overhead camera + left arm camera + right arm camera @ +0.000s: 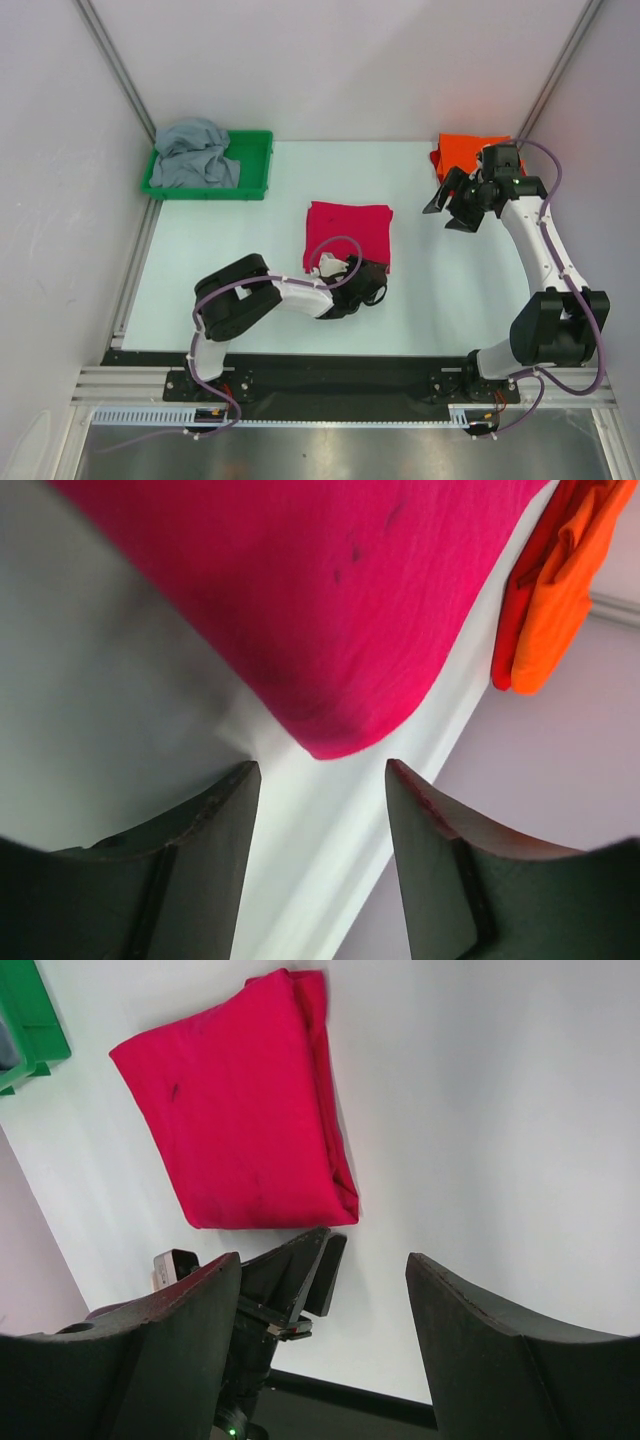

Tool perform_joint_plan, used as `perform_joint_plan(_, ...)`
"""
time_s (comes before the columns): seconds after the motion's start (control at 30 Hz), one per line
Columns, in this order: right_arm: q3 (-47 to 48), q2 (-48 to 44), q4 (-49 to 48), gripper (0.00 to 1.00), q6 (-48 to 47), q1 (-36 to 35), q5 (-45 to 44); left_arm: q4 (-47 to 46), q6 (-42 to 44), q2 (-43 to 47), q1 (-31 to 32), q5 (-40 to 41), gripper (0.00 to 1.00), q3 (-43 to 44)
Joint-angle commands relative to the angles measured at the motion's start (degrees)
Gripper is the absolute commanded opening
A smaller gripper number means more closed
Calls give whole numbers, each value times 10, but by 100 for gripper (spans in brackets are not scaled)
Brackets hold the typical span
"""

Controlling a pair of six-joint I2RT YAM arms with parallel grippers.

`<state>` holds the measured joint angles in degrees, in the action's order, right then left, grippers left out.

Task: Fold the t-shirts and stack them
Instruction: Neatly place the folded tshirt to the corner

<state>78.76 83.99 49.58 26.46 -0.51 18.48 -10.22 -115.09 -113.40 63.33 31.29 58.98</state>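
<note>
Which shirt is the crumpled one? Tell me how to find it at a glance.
Start at the white table; in its far left corner sits a green tray. The grey t-shirt is heaped inside it. Unlike the crimson-pink shirt mid-table and the orange shirt at the far right, both folded flat, it is rumpled and the only one in a tray.

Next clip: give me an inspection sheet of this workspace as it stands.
Surface: white table, no stains seen.
Job's things: pink shirt folded, centre, small dark specks; orange shirt folded, far right; grey shirt crumpled in green tray.
Clutter: nothing seen.
Pincers: left pincer open, empty, at pink shirt's near corner; right pincer open, empty, by orange shirt.
Cables: purple cables hang in loops.
Surroundings: white walls.
</note>
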Motion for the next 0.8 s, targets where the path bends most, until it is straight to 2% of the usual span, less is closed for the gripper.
perform_joint_plan(0.0,32,6,3,73,-10,1,2,96,-291,-21,-5,48,58,9)
perform_joint_plan(0.13,30,9,3,73,-9,1,2,121,-291,-30,-11,43,58,22)
perform_joint_plan(0.43,31,21,0,73,-15,16,2,105,-305,-59,-16,38,55,25)
perform_joint_plan(0.53,30,47,4,74,-18,16,31,58,-295,-64,-25,40,45,19)
perform_joint_plan(0.57,29,63,4,74,-20,16,52,47,-283,-62,-27,40,37,16)
perform_joint_plan(0.67,28,93,10,74,-35,14,96,-1,-252,-52,-34,40,23,-4)
perform_joint_plan(0.77,31,137,11,76,-54,14,145,-31,-204,-31,-42,28,14,-18)
